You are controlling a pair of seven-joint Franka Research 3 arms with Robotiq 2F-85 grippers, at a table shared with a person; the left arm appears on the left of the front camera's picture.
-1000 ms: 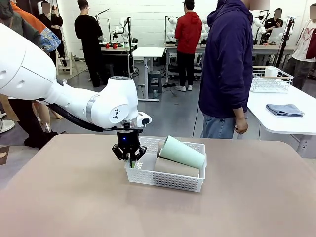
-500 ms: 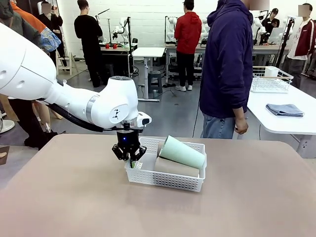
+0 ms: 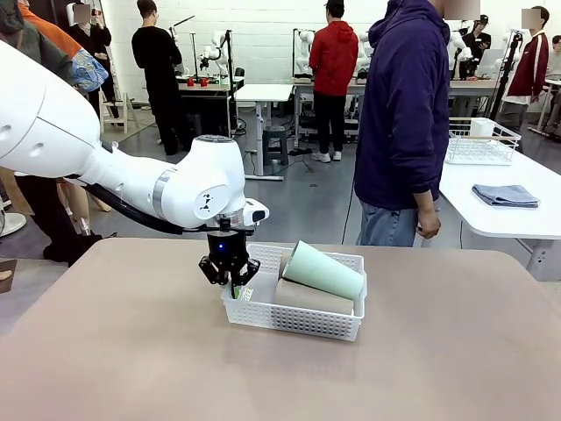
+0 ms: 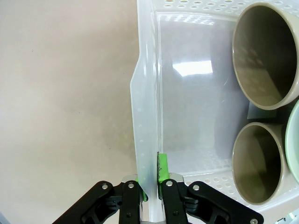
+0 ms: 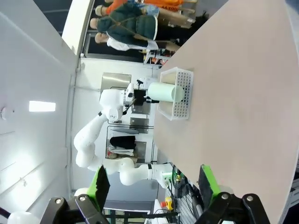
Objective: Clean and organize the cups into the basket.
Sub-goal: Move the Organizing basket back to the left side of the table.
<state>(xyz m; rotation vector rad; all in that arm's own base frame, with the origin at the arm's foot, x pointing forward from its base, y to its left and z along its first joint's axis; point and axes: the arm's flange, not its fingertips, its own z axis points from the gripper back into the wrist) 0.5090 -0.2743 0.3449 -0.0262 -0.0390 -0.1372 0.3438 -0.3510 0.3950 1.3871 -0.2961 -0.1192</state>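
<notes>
Left gripper: left of frame centre in the front view, pointing straight down, jaws pinched onto the short left end wall of the basket. In the left wrist view the gripper rises from the bottom edge with the white wall clamped between its green pads, one finger outside the basket and one inside.

Basket: white, lattice-sided, resting on the tan table at mid-frame, long side toward the camera.

Cups, three, lying on their sides in the basket:
- mint green cup, on top, tilted, wide mouth toward the left;
- tan cup, beneath it along the near wall;
- second tan cup: in the left wrist view two open tan mouths at right, one upper, one lower, with the green rim at the right edge.

Right gripper: bottom of the right wrist view, fingers spread wide, nothing between them, well apart from the basket, which lies far off across the table.

Person: dark purple hoodie, standing at the table's far edge, upper centre-right of the front view.
</notes>
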